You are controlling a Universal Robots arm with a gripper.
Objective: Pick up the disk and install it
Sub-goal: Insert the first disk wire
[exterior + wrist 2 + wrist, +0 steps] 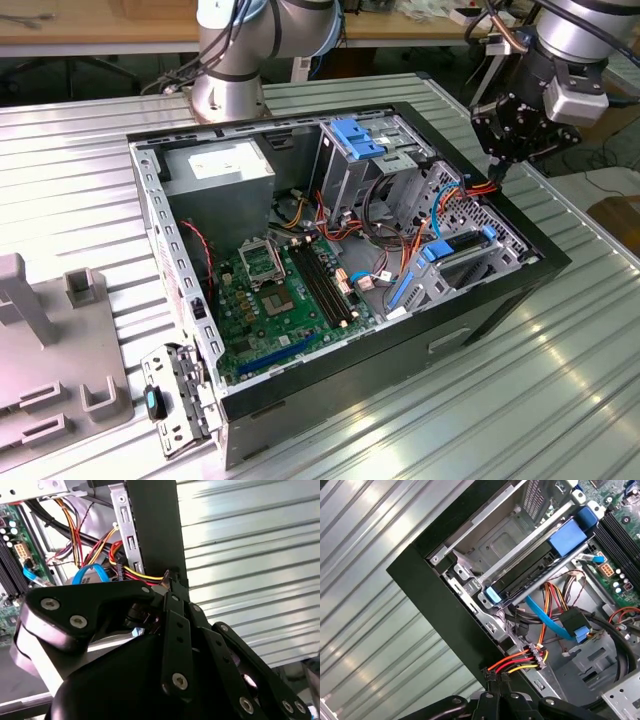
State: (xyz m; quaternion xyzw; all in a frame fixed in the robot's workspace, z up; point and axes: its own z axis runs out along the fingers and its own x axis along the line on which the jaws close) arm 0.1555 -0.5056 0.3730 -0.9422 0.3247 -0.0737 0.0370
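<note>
The disk (462, 254) lies flat inside the silver drive cage at the exterior view's right end of the open computer case, with a blue carrier rail along its edge. The first wrist view shows the disk (530, 580) as a dark slab in the cage, with a blue rail tab at its end. My gripper (497, 172) hovers at the case's black rim beside that cage. The gripper (169, 582) has its jaws together at their tips. Red, orange and yellow power cable wires (517, 661) run into the gripper (495, 676).
The case (540, 255) lies open on a ribbed metal table. It holds a motherboard (290, 290), a power supply (215, 165) and a second cage with a blue latch (355, 137). A grey fixture (50, 370) and a loose bracket (175, 395) lie at the exterior view's left.
</note>
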